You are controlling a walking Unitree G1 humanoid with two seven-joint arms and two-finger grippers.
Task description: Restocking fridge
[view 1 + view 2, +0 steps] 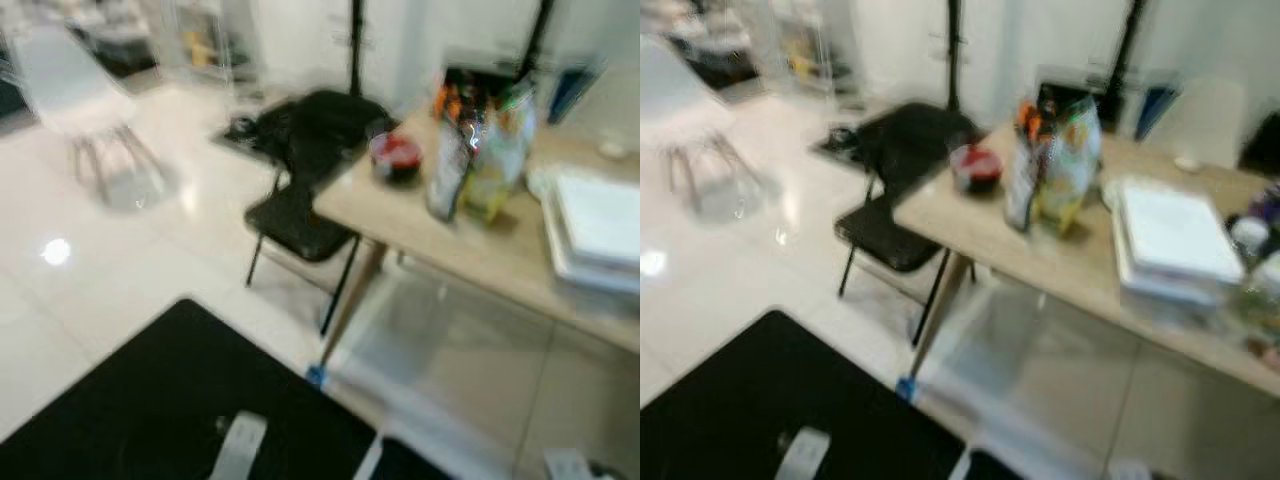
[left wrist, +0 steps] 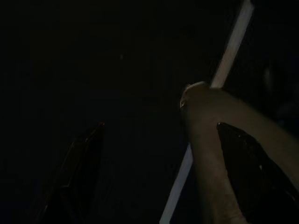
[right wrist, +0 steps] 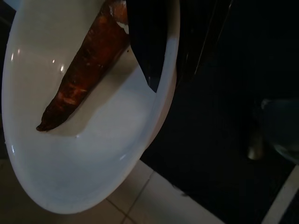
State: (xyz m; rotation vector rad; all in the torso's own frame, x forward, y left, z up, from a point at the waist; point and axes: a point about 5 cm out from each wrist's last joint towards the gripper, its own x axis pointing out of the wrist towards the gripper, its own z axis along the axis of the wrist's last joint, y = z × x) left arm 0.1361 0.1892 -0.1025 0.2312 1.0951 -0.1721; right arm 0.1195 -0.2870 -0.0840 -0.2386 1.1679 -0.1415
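Pale glossy floor tiles (image 1: 120, 290) run under the whole blurred scene, and closest to the camera a large black surface (image 1: 170, 400) covers the lower part of the head views, with a short silver strip (image 1: 238, 447) lying on it.

Nearest of all, the right wrist view shows a white plate (image 3: 88, 154) tilted well off level, with a long reddish-brown piece of food (image 3: 86, 65) lying on it. One black finger of the right gripper (image 3: 147, 46) presses over the plate's rim beside the food; the other finger shows dark just outside the rim, so the gripper appears clamped on the plate's edge. Below the plate are a dark surface and a strip of light tile.

The left wrist view is very dark. The left gripper (image 2: 159, 163) has its two black fingers (image 2: 79, 168) spread wide apart, with nothing between them; a pale rounded shape sits against one finger, too dim to identify, and a thin light strip (image 2: 229, 51) crosses behind.

Farther off stands a light wooden table (image 1: 990, 240) with a black folding chair (image 1: 300, 215) tucked at its corner. On the table are a dark bowl holding something red (image 1: 396, 157), several bottles and packets bunched together (image 1: 480, 150), and a stack of white plates or trays (image 1: 1170, 245). Beyond, a white chair (image 1: 75, 95) stands on the tiles, and black poles (image 1: 355, 45) rise against a white wall.
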